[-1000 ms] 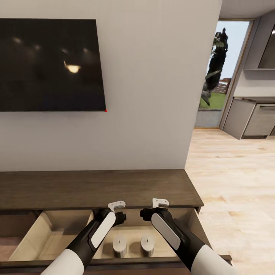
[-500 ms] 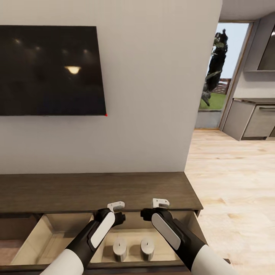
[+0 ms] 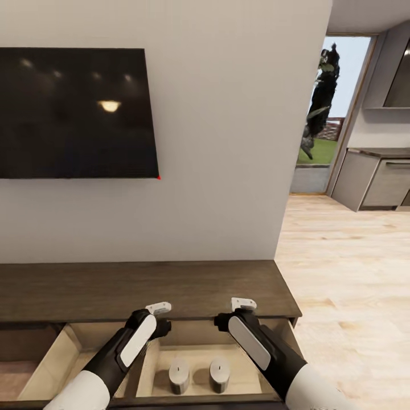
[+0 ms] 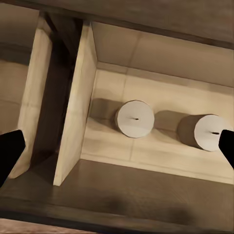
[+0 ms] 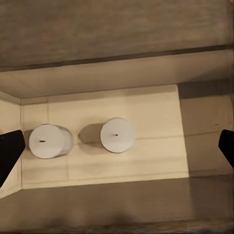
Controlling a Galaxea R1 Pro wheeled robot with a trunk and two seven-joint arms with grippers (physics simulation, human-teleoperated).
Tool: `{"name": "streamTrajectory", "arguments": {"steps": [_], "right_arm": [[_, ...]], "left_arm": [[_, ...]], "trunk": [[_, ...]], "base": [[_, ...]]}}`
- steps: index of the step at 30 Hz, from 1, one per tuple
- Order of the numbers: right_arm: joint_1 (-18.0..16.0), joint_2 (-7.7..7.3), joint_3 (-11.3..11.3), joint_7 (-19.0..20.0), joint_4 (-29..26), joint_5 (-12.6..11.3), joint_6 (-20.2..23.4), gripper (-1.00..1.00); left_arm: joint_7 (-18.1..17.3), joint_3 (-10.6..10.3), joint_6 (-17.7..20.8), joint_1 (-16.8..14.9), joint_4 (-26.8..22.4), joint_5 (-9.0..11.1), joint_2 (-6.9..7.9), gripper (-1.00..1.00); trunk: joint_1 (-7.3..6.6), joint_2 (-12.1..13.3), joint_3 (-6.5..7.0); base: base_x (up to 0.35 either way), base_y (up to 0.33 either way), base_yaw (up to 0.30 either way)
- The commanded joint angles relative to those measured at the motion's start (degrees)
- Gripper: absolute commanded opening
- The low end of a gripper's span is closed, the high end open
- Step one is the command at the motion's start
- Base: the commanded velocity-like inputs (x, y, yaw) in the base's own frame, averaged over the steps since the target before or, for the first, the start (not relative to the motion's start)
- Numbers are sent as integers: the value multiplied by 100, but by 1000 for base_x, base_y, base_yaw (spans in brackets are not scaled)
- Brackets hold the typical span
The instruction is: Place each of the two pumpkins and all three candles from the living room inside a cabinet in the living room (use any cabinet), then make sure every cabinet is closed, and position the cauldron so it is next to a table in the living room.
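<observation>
Two short beige-grey cylindrical candles [image 3: 179, 376] [image 3: 219, 374] stand upright side by side, apart from each other, on the pale wood floor of the open right-hand drawer [image 3: 250, 380] of the long low dark brown wooden cabinet [image 3: 142, 290]. My left pincer [image 3: 155, 320] hovers above the drawer's left end; in my left wrist view its black fingertips [image 4: 9, 153] sit wide apart at the frame edges, released and empty, with both candles [image 4: 135, 118] [image 4: 207, 132] between them. My right pincer [image 3: 236, 312] hangs above the drawer's back edge, likewise spread and empty, its fingertips [image 5: 9, 151] flanking the same candles [image 5: 50, 141] [image 5: 117, 135]. A second drawer [image 3: 62, 356] stands open to the left. A black wall-mounted television [image 3: 77, 114] hangs above the cabinet.
</observation>
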Motion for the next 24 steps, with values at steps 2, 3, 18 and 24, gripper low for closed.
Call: {"name": "streamTrajectory", "arguments": {"steps": [2, 3, 18, 24], "right_arm": [[-6, -2, -144, -187, -2, -39, 105, 100], [-6, -2, -221, -268, 0, -38, 140, 100], [-6, 8, -379, -470, 12, -46, 235, 100], [-6, 51, -381, -464, 12, -46, 509, 100]], "left_arm": [[58, 70, 42, -4, 64, 62, 23, 100], [58, 101, 55, -4, 123, 56, 26, 100], [55, 149, 62, -6, 304, 45, 24, 100], [5, 146, -9, -5, 893, 35, 10, 100]], "trunk": [[-45, 79, 30], [-67, 119, 48], [-396, 720, 318], [-528, 961, 425]], "base": [[0, 0, 0], [0, 0, 0], [0, 0, 0], [0, 0, 0]]}}
